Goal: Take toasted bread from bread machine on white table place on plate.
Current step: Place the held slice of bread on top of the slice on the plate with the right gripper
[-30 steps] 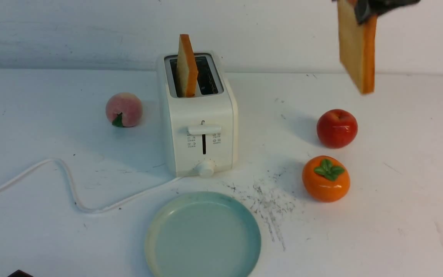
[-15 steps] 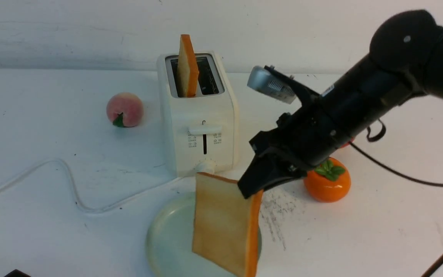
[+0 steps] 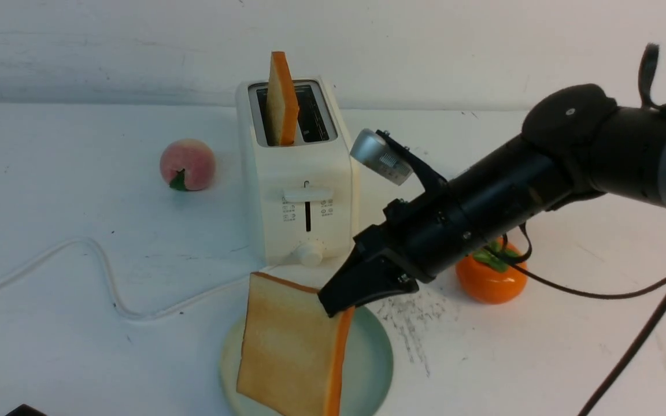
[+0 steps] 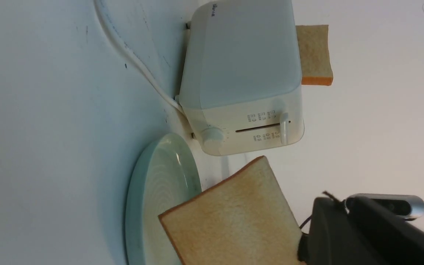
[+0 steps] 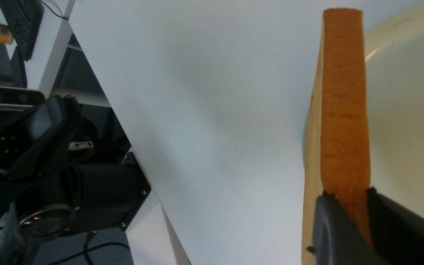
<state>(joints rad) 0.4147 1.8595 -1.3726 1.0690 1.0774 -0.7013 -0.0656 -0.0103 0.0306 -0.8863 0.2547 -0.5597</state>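
Fingers (image 3: 356, 283) of the right gripper (image 3: 333, 306) pinch the crust edge of one slice of toast (image 3: 287, 346), holding it tilted on edge over the plate (image 3: 370, 358). Behind the plate, a second slice (image 3: 281, 98) stands in the toaster (image 3: 298, 196) on the table (image 3: 50, 346).

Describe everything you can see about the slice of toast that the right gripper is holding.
The slice of toast is square and thick, with a golden-tan, finely pored face, paler toward the middle, and an orange-brown crust on its edges. It looks stiff, not sagging. The right gripper pinches it across its thickness at an upper corner, so it hangs tilted, nearly on edge, over the pale green plate. Whether its lower edge touches the plate cannot be seen.
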